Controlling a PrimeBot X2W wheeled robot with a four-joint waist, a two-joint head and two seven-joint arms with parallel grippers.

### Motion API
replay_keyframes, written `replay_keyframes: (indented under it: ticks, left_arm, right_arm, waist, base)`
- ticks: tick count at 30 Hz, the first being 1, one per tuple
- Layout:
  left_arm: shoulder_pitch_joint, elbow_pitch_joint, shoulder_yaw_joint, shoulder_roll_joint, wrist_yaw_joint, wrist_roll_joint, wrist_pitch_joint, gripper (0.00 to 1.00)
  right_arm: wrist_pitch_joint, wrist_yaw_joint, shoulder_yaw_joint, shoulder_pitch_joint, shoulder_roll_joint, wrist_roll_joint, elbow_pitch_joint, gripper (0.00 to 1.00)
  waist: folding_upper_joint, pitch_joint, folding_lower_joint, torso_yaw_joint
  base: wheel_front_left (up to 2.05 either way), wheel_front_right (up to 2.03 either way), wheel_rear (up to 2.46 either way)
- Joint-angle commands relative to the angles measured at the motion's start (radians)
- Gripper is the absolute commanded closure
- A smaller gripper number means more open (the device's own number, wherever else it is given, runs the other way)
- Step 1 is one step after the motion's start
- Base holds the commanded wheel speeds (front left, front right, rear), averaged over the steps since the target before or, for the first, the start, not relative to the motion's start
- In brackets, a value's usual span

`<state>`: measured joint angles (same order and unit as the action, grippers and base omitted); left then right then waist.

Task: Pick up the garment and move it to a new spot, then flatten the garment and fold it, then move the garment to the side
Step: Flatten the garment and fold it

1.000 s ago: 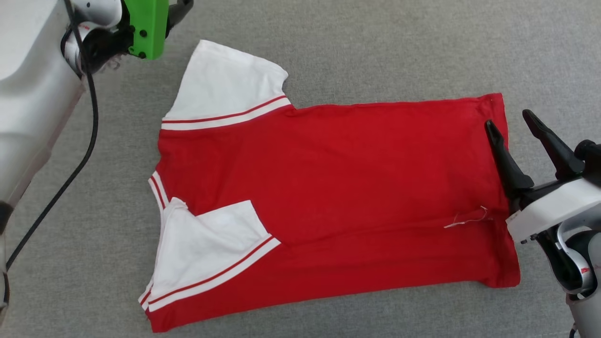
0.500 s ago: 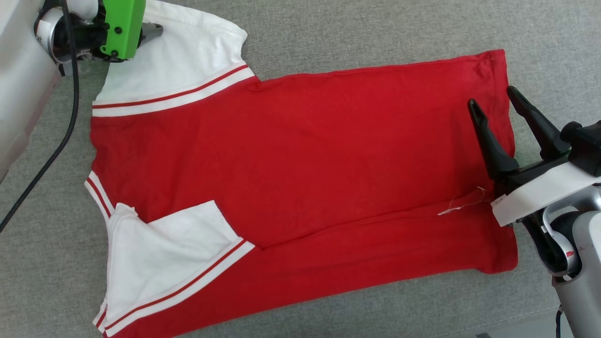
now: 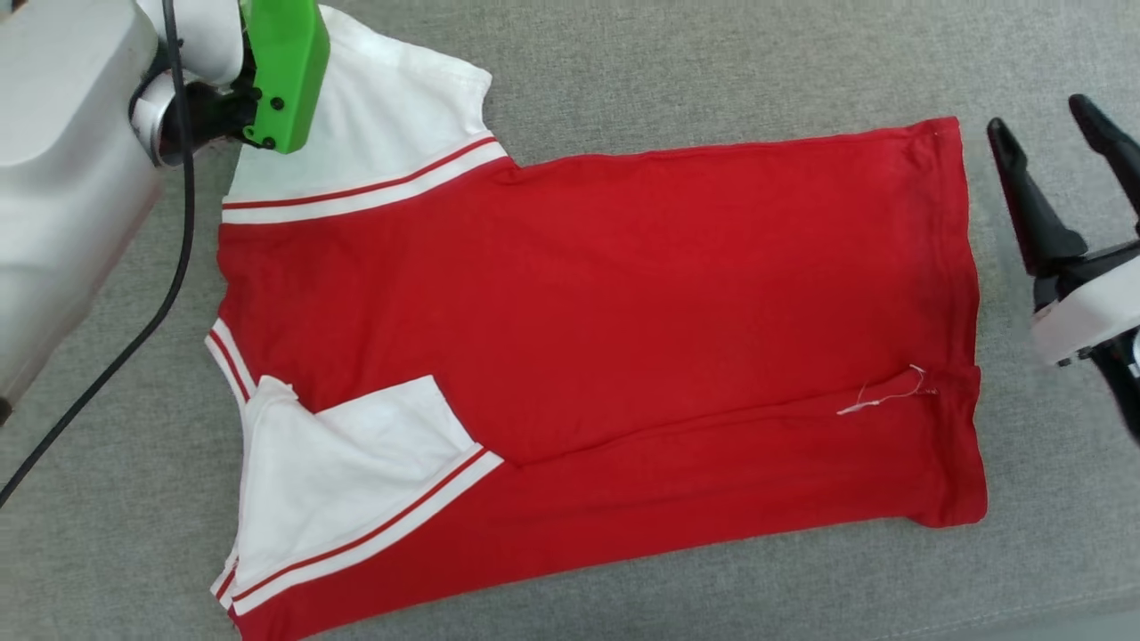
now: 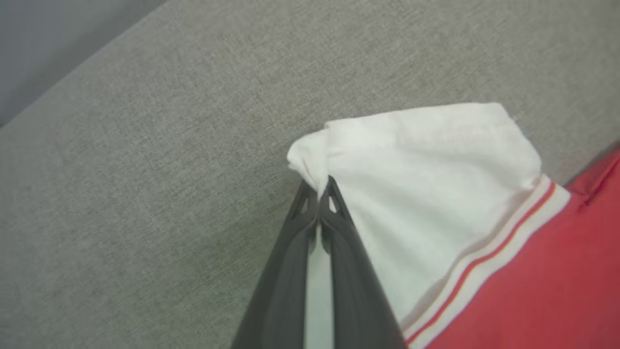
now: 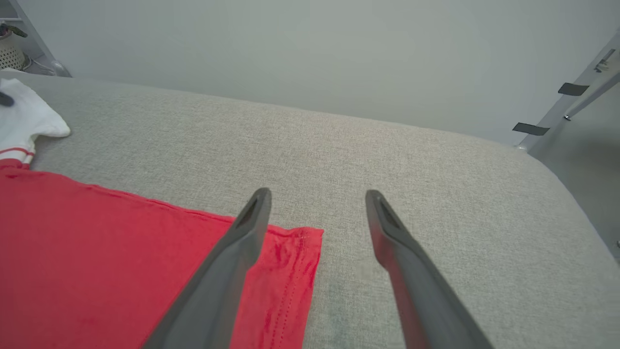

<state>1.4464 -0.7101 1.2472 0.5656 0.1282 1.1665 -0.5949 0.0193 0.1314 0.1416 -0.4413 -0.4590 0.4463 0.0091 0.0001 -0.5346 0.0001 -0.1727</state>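
while left gripper (image 4: 319, 186) pinches upper-left sleeve (image 4: 426, 160) of garment (image 3: 579, 294), right gripper (image 3: 1037, 112) hangs open; looks flattened, lower sleeve (image 3: 356, 472) folded, rest pending.

grey cushion (image 3: 712, 71) open beyond garment (image 3: 623, 312), cable (image 3: 189, 223) left

left forearm (image 3: 53, 178): smooth pale grey-white shell | wrist mount (image 3: 285, 71): bright green block, dark screws | cable (image 3: 187, 214): thin, black | left end effector (image 4: 319, 186): two long dark grey fingers, small cut-outs near tips | right end effector (image 3: 1037, 112): two tapered black fingers, white housing (image 3: 1091, 316) behind
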Motion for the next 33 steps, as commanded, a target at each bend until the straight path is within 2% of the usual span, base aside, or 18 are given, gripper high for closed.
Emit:
replay_keyframes:
  ticks: [1, 8, 11, 16, 23, 28, 33]
  left_arm:
    - [-0.019, 0.020, 0.004, 0.002, 0.002, -0.006, 0.026, 1.00]
    - [-0.061, 0.115, 0.020, 0.009, 0.002, -0.042, 0.118, 1.00]
    - [-0.083, 0.152, 0.024, 0.015, 0.002, -0.056, 0.150, 1.00]
    - [-0.112, 0.198, 0.026, 0.012, 0.002, -0.068, 0.195, 1.00]
    - [-0.122, 0.226, 0.028, -0.003, 0.002, -0.092, 0.236, 1.00]
    - [-0.112, 0.231, 0.028, -0.015, 0.002, -0.096, 0.249, 1.00]
    - [-0.104, 0.223, 0.028, -0.020, 0.002, -0.093, 0.260, 1.00]
  right_arm:
    - [0.034, -0.001, -0.001, -0.031, -0.029, 0.021, 0.002, 0.00]
    - [0.322, -0.001, 0.064, -0.133, -0.180, 0.174, 0.051, 0.00]
    - [0.509, -0.001, 0.126, -0.178, -0.242, 0.274, 0.092, 0.00]
    - [0.721, -0.001, 0.198, -0.252, -0.296, 0.343, 0.155, 0.00]
    - [0.857, -0.001, 0.281, -0.342, -0.270, 0.329, 0.253, 0.00]
    - [0.862, -0.001, 0.309, -0.384, -0.215, 0.302, 0.354, 0.00]
    - [0.857, -0.001, 0.390, -0.378, -0.191, 0.261, 0.454, 0.00]
  waist:
    - [-0.0001, 0.047, -0.0001, 0.041]
    - [-0.0001, 0.106, -0.0001, 0.092]
    - [-0.0001, 0.118, -0.0001, 0.111]
    - [-0.0001, 0.114, -0.0001, 0.143]
    - [-0.0001, 0.083, -0.0001, 0.184]
    - [-0.0001, 0.059, -0.0001, 0.202]
    - [-0.0001, 0.047, -0.0001, 0.210]
  base:
    - [0.00, 0.00, 0.00]
    - [0.00, 0.00, 0.00]
    - [0.00, 0.00, 0.00]
    - [0.00, 0.00, 0.00]
    - [0.00, 0.00, 0.00]
    - [0.00, 0.00, 0.00]
    - [0.00, 0.00, 0.00]
